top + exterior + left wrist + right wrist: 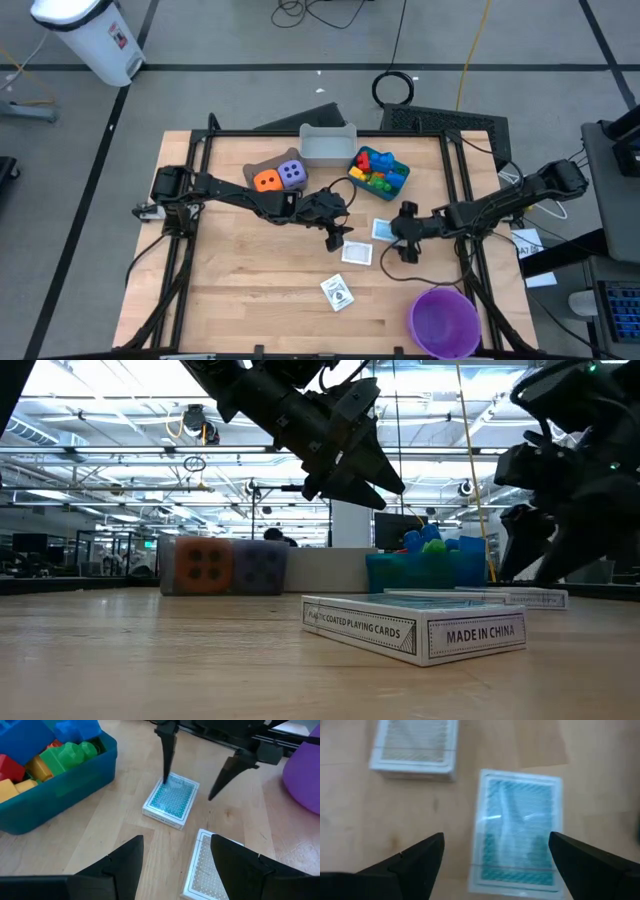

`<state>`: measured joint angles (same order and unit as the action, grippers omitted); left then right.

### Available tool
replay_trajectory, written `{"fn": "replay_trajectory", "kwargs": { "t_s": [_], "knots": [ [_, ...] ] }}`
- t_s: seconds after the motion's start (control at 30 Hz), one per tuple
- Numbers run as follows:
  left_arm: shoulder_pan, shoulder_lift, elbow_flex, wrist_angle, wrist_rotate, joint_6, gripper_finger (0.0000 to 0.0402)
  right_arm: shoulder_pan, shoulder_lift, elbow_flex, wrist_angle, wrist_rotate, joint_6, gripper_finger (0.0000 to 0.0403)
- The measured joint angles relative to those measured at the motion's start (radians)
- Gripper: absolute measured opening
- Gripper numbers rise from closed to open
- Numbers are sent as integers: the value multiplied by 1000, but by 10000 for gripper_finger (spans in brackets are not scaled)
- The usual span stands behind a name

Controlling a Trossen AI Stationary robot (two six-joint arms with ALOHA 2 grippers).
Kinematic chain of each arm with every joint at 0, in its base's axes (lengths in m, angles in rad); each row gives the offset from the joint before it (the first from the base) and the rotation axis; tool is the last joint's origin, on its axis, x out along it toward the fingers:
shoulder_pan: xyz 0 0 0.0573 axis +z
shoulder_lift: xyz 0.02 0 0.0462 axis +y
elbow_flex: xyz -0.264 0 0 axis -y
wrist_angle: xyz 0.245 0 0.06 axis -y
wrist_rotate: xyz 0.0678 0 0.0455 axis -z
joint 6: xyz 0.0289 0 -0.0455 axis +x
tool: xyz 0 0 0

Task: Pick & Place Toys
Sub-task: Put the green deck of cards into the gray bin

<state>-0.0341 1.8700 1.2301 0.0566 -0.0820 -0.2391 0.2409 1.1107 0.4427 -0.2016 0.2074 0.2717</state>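
Observation:
Three white card packs lie flat on the table: a teal-backed one (383, 229), one beside it (356, 253) and one nearer the front (338, 292). My right gripper (495, 840) is open, pointing down, and its fingers stand on either side of the teal-backed pack (520, 835) without touching it; this also shows in the left wrist view (192, 787). My left gripper (175, 842) is open and empty, raised above the second pack (207, 865). An orange die (266, 181) and a purple die (292, 174) sit in the brown bin. Coloured bricks (376, 170) fill the blue bin.
A grey bin (328, 145) stands at the back between the brown bin (252, 168) and the blue bin (398, 183). A purple bowl (443, 320) stands at the front right. The two grippers are close together at mid-table.

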Motion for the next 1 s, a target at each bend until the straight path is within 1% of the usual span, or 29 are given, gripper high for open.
{"fn": "replay_trajectory", "kwargs": {
  "t_s": [0.1,0.23,0.3,0.43,0.53,0.73,0.83,0.97,1.0],
  "knots": [
    [0,0,0,0,0,5,237,0,0,0,0,-25,4,361],
    [0,0,0,0,0,6,237,0,0,1,-21,41,4,363],
    [0,0,0,0,0,7,237,0,0,-5,-17,57,4,363],
    [0,0,0,0,0,9,237,0,6,-33,2,44,13,363],
    [0,0,0,0,0,8,237,0,19,-56,22,3,33,363],
    [0,0,0,0,-2,8,237,-5,48,-88,70,23,51,363],
    [0,0,0,0,-7,8,237,-12,50,-90,69,26,68,349],
    [0,0,0,0,-7,5,237,-12,50,-90,69,27,82,310],
    [0,0,0,0,-7,2,237,-12,50,-90,70,27,83,305]
  ]
}}
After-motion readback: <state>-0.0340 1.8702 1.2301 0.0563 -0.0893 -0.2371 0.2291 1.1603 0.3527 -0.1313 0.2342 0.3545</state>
